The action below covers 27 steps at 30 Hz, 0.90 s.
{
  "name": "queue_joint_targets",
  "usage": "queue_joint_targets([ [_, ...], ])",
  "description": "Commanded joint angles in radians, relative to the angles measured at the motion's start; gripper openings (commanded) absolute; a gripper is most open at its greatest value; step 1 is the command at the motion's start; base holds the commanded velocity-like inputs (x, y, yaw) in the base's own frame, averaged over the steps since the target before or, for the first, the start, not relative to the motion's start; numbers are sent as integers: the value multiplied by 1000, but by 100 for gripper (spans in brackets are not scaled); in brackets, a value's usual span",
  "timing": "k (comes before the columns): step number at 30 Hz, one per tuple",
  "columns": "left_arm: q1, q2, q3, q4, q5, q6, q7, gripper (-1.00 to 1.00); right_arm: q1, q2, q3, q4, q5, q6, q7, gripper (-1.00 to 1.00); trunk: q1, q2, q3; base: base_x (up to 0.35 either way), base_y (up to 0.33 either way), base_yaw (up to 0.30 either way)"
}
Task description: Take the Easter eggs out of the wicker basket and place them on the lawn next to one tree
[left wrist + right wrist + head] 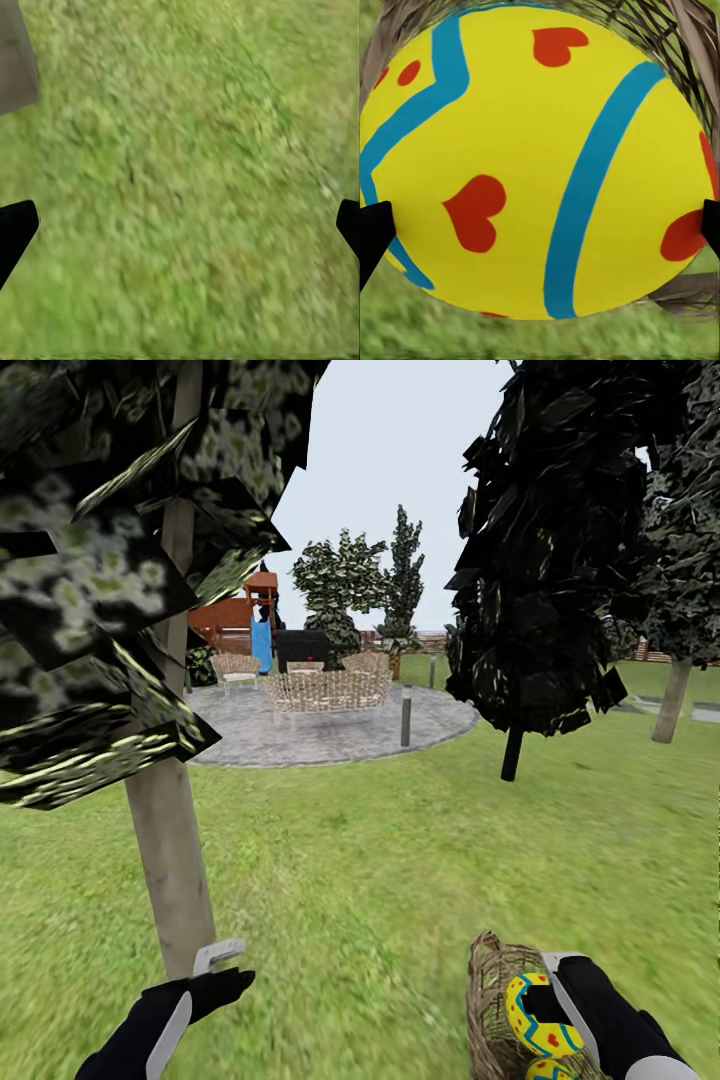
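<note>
A yellow egg with blue zigzag bands and red heart-shaped marks sits at the lower right of the head view, against the mouth of the brown wicker basket. The right hand is at the egg, its fingers at either side; whether they clamp it cannot be told. A second egg peeks out below. The left hand, fingers apart, hangs over the grass beside the pale tree trunk. Beyond lie a dark-leaved tree and a paved patio with chairs.
</note>
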Motion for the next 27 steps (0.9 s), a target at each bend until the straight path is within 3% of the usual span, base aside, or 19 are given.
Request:
queue_joint_targets([
  [1, 0, 0, 3, -1, 3, 6, -4, 100, 0, 0, -1, -1, -1, 5, -3, -100, -5, 7, 2, -324, 0, 12],
  [5, -1, -4, 3, -1, 3, 6, -4, 100, 0, 0, -1, -1, -1, 4, -3, -100, -20, 35, 15, -278, 0, 2],
  [13, 0, -5, 3, -1, 3, 6, -3, 100, 0, 1, 2, 0, 4, 0, -3, -100, -51, 91, 40, -20, 0, 13],
  [27, 0, -6, 3, -1, 4, 6, -4, 100, 0, 2, 7, 2, 7, -1, -4, -100, -104, 189, 84, -63, 29, 272],
])
